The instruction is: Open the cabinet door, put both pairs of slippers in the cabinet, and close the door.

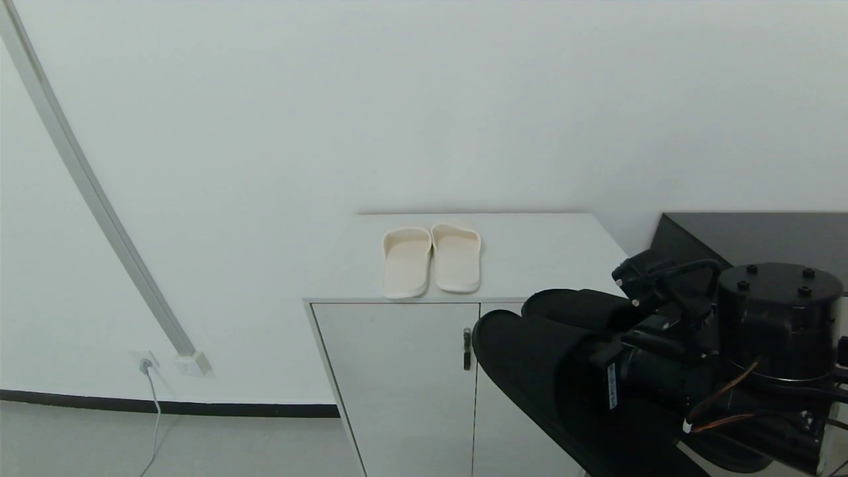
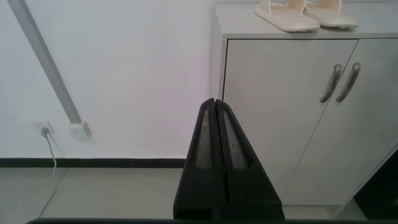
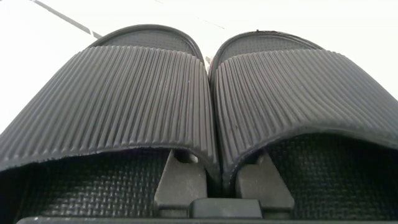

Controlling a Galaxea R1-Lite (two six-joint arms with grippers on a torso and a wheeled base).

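1. The black slippers (image 1: 536, 351) are held side by side in front of the cabinet (image 1: 397, 371). This is likely so that both can be carried at once.
2. The right gripper (image 3: 219, 186) is clamped on the slippers' two middle edges.
3. The cream slippers (image 1: 432, 260) are laid on top of the cabinet.
4. The doors are shut, so nothing can be put in yet.
5. The left gripper (image 2: 215, 149) is empty, with its fingers pressed together. The door handles (image 2: 341, 82) are ahead of it and not touched. It is likely meant for pulling a door open.

cream slippers (image 1: 430, 260) atop closed cabinet (image 1: 397, 371)

White wall (image 1: 424, 99), grey floor (image 1: 79, 444) — black skirting (image 1: 165, 405), slanted conduit (image 1: 89, 173), socket (image 1: 144, 361) with cable
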